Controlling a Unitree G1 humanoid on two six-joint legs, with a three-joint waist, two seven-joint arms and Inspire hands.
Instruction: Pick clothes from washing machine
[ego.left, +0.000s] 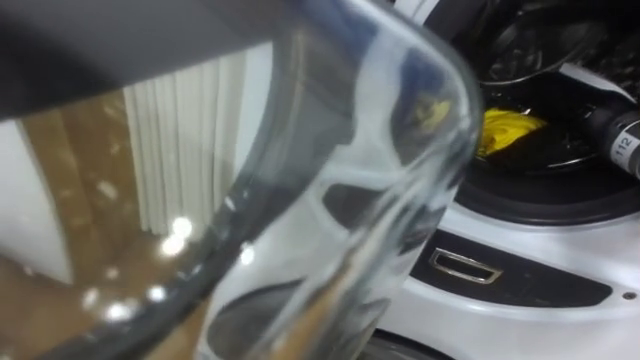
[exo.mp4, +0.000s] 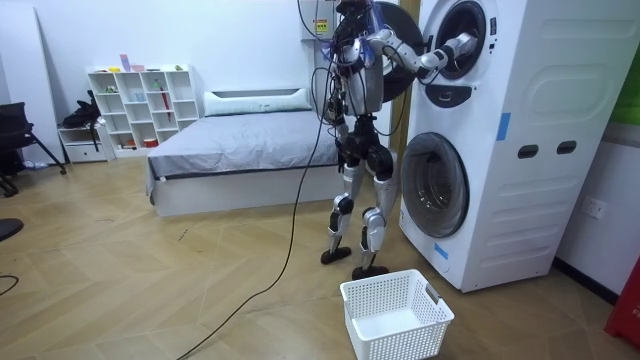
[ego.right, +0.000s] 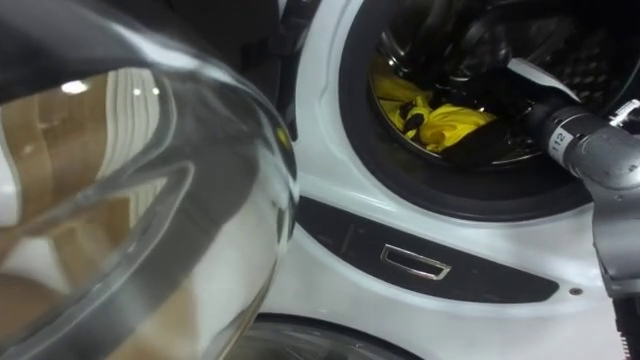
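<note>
A white basket (exo.mp4: 405, 343) sits on the wooden floor (exo.mp4: 150, 290), a bed (exo.mp4: 240, 145) and white shelves (exo.mp4: 140, 100) beyond.

The room is bright and evenly lit, and the floor (exo.mp4: 150, 290) carries only soft, short shadows. In the eye views the curved glass door (ego.left: 300, 200) bends everything behind it, with small white glare spots at 8 o'clock. The drum (ego.right: 470, 90) at 1 o'clock lies in deep shadow.
</note>
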